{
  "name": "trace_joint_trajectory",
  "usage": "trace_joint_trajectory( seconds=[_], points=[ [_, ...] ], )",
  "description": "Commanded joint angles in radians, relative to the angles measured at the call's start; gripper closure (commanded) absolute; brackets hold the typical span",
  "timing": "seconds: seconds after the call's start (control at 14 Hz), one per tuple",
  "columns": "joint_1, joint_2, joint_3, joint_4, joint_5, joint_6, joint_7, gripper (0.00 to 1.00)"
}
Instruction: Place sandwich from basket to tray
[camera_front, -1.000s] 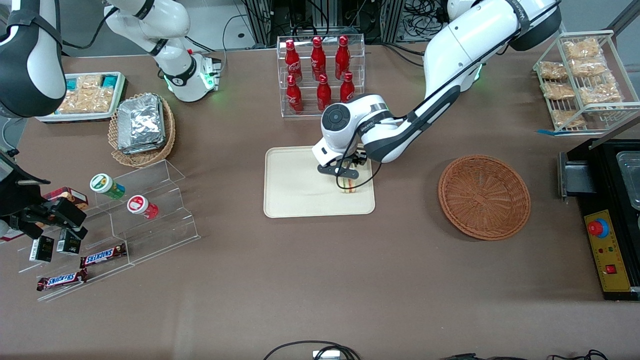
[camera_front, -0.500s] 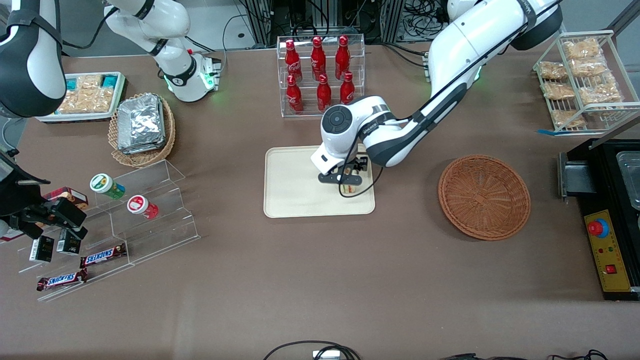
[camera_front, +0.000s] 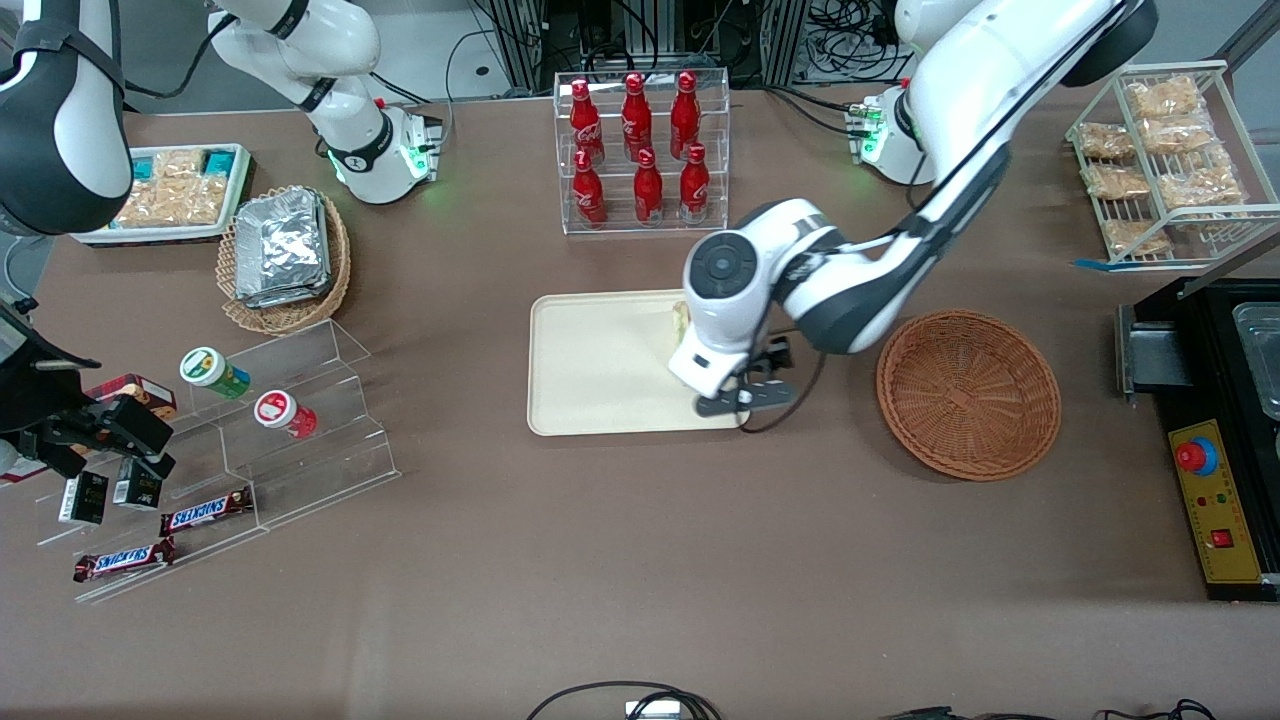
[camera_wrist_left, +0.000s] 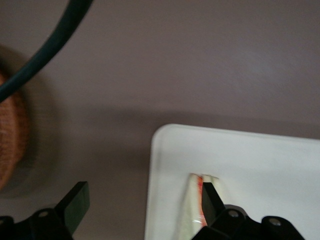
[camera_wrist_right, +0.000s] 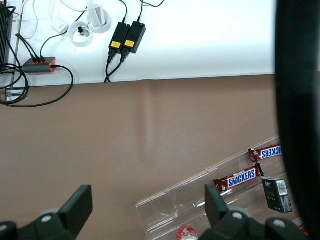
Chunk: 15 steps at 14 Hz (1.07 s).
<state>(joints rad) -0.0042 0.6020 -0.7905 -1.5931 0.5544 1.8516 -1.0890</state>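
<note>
Wrapped triangular white-bread sandwich (camera_wrist_left: 196, 202) lies released on the cream rectangular tray (camera_front: 590, 360), just beside the empty, spread-fingered end effector (camera_wrist_left: 142, 202); reddish-brown wicker basket (camera_front: 968, 393) empty; placement looks complete, retreat remaining.

Glossy white arm (camera_front: 900, 250) — black joints, black-fingered end effector (camera_wrist_left: 145, 205).
</note>
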Motion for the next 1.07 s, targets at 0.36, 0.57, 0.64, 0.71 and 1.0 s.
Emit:
trace_joint_trajectory(
  seconds=[0.36,0.57,0.64,0.71,1.0],
  points=[
    [0.164,-0.116,-0.009,0.119,-0.048,-0.193,0.091,0.01],
    [0.262,-0.180,-0.006,0.147,-0.138,-0.281,0.317,0.01],
    [0.303,-0.209,-0.003,0.147,-0.178,-0.284,0.386,0.01],
    [0.328,-0.235,0.005,0.148,-0.207,-0.298,0.449,0.01],
    [0.255,-0.379,0.270,0.142,-0.355,-0.350,0.712,0.01]
  ],
)
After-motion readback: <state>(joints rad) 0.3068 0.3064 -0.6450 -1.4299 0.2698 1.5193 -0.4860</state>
